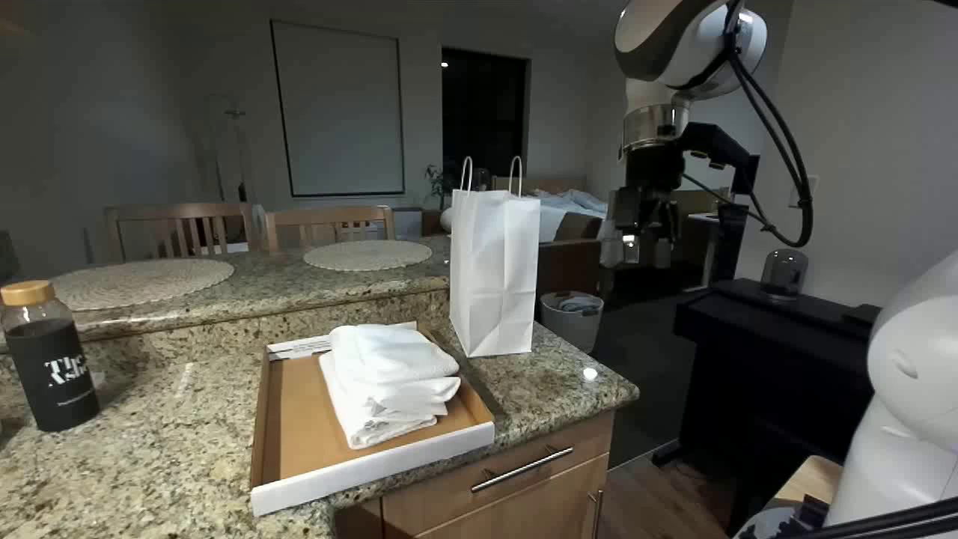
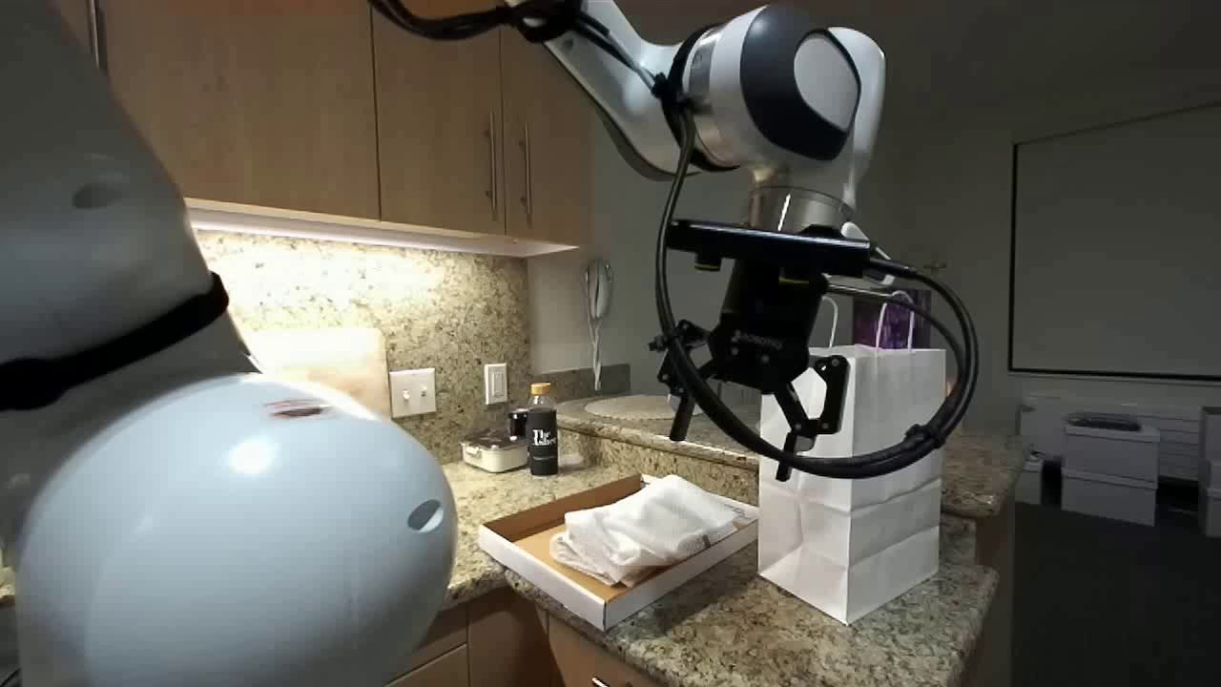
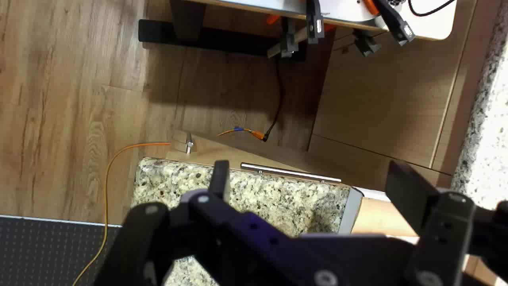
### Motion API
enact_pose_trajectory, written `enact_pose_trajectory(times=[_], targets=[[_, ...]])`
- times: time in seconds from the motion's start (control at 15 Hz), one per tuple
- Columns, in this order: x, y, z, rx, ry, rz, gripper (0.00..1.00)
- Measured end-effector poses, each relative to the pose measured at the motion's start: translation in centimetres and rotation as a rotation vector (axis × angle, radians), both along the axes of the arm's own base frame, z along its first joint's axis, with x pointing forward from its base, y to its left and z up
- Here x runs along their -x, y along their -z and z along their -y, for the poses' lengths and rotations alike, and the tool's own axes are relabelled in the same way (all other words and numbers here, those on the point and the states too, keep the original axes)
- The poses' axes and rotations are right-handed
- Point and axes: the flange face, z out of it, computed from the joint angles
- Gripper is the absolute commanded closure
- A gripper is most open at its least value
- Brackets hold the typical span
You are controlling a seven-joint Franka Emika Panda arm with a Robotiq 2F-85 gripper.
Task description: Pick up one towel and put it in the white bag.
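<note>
Several folded white towels point(image 1: 389, 382) point(image 2: 653, 525) lie stacked in a shallow cardboard tray point(image 1: 374, 466) point(image 2: 548, 584) on the granite counter. The white paper bag point(image 1: 494, 277) point(image 2: 892, 553) stands upright beside the tray, its two handles up; its inside is hidden. My gripper point(image 1: 645, 251) point(image 2: 733, 448) is open and empty, fingers down, well above the counter near the bag. In the wrist view, the open fingers point(image 3: 311, 178) frame the counter edge and a corner of the tray point(image 3: 379, 216); towels and bag cannot be made out there.
A dark bottle point(image 1: 56, 367) point(image 2: 543, 439) and a lunch box point(image 2: 494, 450) stand on the counter. Round placemats point(image 1: 367, 255) lie on the raised ledge behind. Wall cabinets point(image 2: 439, 124) hang above. A drawer handle point(image 3: 291, 172) juts from the counter front.
</note>
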Motion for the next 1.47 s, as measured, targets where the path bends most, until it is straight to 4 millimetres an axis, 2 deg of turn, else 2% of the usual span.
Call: enact_pose_trajectory(times=[1.2, 1.33, 1.47], targets=[[0.0, 0.0, -0.1, 0.002, -0.001, 0.001, 0.0], [-0.2, -0.3, -0.8, 0.009, -0.003, 0.006, 0.0], [-0.4, -0.8, -2.8, 0.016, -0.006, 0.014, 0.0]])
